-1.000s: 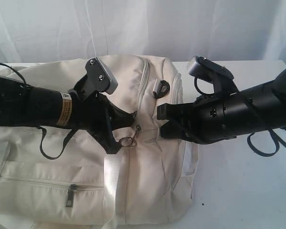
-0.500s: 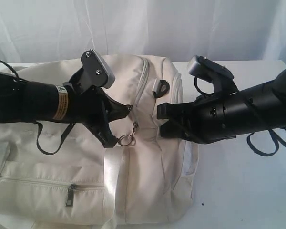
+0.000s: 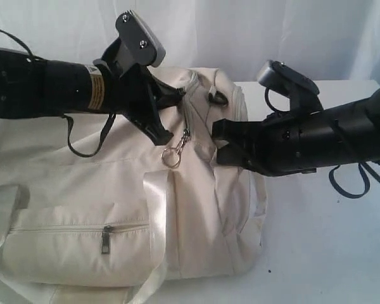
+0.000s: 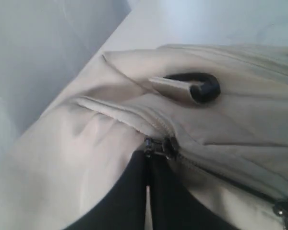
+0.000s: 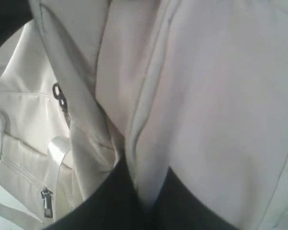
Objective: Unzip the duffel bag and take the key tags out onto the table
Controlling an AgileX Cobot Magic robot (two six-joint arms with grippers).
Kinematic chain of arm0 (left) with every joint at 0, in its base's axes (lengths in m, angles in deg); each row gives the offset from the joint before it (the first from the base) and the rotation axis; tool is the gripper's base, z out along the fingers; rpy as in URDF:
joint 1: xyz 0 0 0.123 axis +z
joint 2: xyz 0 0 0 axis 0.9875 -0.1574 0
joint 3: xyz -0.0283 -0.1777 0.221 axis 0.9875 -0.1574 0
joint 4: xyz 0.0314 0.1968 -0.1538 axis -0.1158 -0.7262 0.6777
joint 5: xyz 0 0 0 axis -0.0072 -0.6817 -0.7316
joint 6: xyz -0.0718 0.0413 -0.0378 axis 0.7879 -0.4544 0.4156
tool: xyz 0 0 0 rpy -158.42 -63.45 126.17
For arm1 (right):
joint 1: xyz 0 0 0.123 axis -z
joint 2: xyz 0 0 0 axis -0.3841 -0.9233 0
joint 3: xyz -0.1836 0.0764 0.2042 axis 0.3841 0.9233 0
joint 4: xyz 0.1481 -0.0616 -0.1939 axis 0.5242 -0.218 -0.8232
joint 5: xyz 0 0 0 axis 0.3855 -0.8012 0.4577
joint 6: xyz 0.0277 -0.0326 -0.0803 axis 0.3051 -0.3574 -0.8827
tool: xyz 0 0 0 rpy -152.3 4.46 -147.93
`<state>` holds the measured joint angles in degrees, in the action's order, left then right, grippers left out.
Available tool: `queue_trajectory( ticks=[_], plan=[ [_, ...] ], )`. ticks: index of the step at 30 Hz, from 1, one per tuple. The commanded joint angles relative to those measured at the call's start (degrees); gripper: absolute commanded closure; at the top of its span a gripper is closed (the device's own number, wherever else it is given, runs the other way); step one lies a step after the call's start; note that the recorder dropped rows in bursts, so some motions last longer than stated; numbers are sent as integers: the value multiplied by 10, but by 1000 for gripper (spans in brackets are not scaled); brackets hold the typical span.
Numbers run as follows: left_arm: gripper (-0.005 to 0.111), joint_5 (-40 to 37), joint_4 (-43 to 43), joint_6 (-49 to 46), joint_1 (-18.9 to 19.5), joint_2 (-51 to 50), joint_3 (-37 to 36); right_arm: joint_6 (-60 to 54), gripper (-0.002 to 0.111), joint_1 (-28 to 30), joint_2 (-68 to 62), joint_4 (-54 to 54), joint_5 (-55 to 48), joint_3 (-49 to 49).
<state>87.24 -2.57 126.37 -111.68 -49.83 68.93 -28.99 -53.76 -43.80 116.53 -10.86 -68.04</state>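
Left gripper (image 4: pixel 150 157) pinches the zip pull (image 4: pixel 163 146) atop the duffel bag (image 3: pixel 114 183) on the table (image 3: pixel 323 240), right gripper (image 5: pixel 139 191) clamps its fabric, key tags unseen, and a skewed tug could slip that pull free.

I record a white curtain (image 3: pixel 240 31) spanning the whole background of the exterior view, hanging in soft vertical folds, pale throughout. One small dark speck (image 3: pixel 270 271) noted low, right of centre.
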Motion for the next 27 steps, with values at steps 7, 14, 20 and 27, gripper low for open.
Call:
queue_trajectory(
  ticks=[7, 14, 20, 27],
  plan=[
    [107, -42, -131, 210, 9, 5, 68, -88, 106, 2, 29, -47, -78, -5],
    [107, 49, -131, 227, 33, 6, 63, -156, 35, 2, 102, -59, 35, -79],
    [107, 143, -131, 235, 33, 13, 63, -213, 45, -20, 82, -61, -2, -92],
    [107, 244, -131, 254, 33, 16, 63, -228, 45, -68, 22, -104, 71, -92]
  ],
)
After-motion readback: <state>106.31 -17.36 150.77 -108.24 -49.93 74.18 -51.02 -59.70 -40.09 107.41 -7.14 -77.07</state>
